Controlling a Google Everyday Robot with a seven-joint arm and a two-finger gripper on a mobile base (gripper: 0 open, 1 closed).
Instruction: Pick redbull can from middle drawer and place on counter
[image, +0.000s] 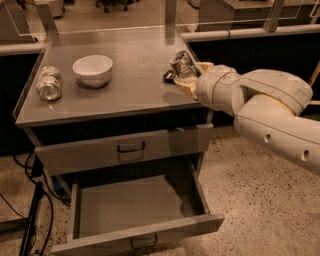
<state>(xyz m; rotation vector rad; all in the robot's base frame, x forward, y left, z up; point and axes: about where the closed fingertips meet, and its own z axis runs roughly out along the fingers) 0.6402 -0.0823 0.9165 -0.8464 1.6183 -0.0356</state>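
Hand (186, 80) clamped tight on redbull can (181, 64), can tilted, over right edge of surface (125, 85). Middle drawer (135, 207) stands pulled out below.

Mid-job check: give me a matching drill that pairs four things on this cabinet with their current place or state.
1 slim silvery redbull can
2 round white bowl
3 clear crinkled jar
4 grey steel middle drawer

A pulled open, empty
B at the grey steel counter's left edge
C clamped in the gripper over the counter's right edge
D upright, counter's left-centre

Pairs: 1-C, 2-D, 3-B, 4-A
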